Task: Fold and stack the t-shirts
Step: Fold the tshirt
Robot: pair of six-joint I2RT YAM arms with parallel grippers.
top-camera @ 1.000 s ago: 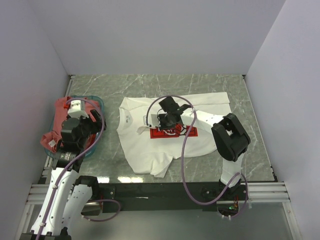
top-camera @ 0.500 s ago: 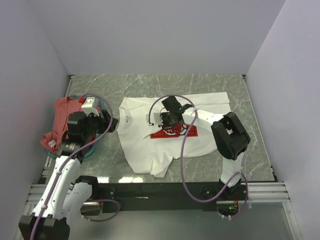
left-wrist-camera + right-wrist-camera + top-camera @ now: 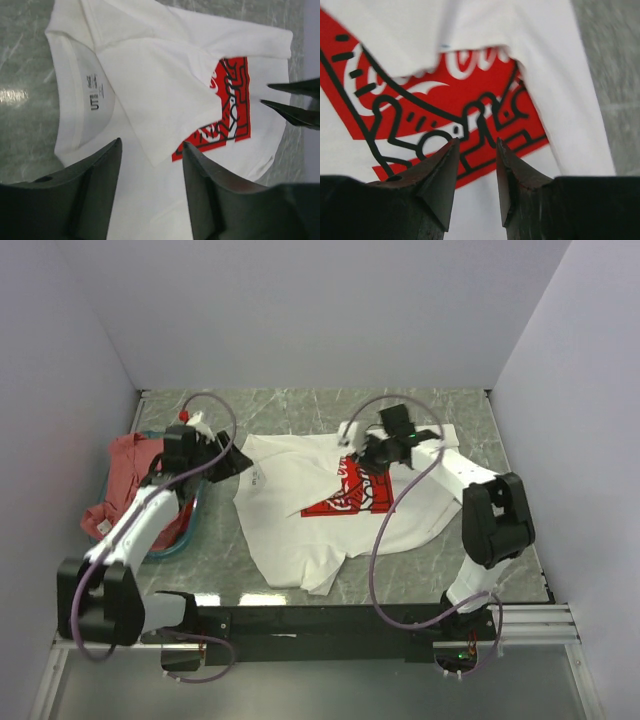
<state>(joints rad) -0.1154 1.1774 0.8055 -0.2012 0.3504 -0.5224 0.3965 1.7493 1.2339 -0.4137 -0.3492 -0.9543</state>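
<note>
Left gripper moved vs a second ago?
Yes. In the top view the left gripper was over the teal basket. It has swung right, past the basket's rim, to the collar of the white t-shirt.

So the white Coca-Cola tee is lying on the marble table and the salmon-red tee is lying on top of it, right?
Not quite. The white Coca-Cola tee does lie on the marble table, but the salmon-red tee is not on top of it: the top external view shows it bunched in the teal basket to the left.
</note>
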